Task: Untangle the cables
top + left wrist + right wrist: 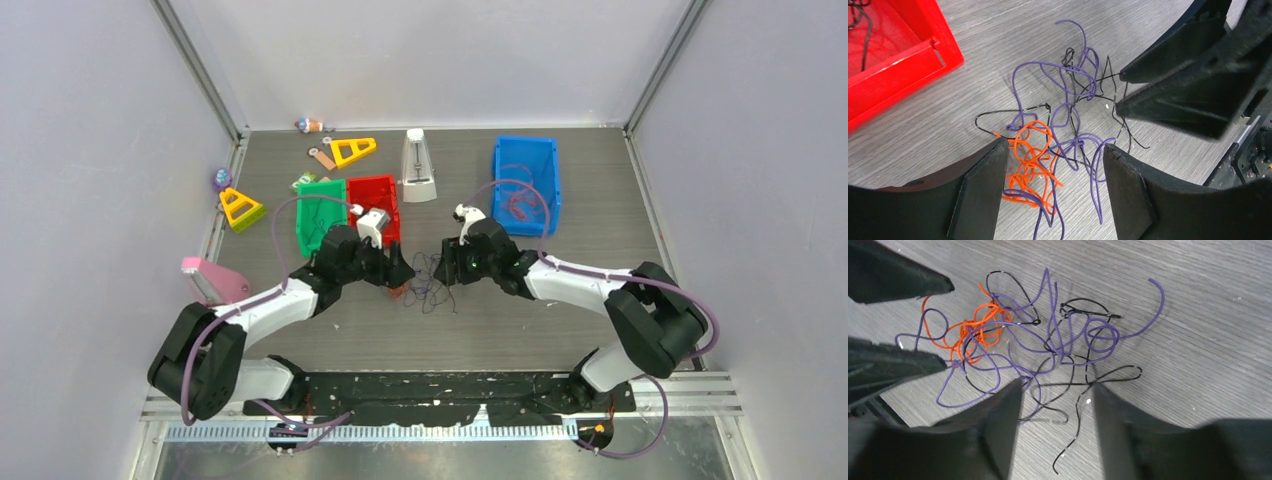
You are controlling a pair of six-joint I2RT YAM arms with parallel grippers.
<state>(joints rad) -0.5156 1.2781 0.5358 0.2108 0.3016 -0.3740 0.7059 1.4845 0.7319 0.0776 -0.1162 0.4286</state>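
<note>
The cables (pixel 426 283) lie in a small tangle on the grey table between my two grippers. In the left wrist view the orange strand (pixel 1030 165) is bunched beside my left finger, with purple loops (pixel 1068 75) and thin black strands through it. My left gripper (pixel 1055 147) is open and low over the clump, straddling orange and purple strands. My right gripper (pixel 1057 386) is open, straddling black strands (pixel 1108 372) at the clump's other side. In the top view the left gripper (pixel 400 270) and right gripper (pixel 446 270) face each other closely.
A red bin (pixel 375 205) and a green bin (pixel 320 215) stand just behind the left gripper; the red bin (pixel 898 55) holds a black strand. A blue bin (pixel 525 180) is at the back right. A white metronome (pixel 418 165), yellow triangles (pixel 352 150) and a pink object (pixel 213 280) are also there.
</note>
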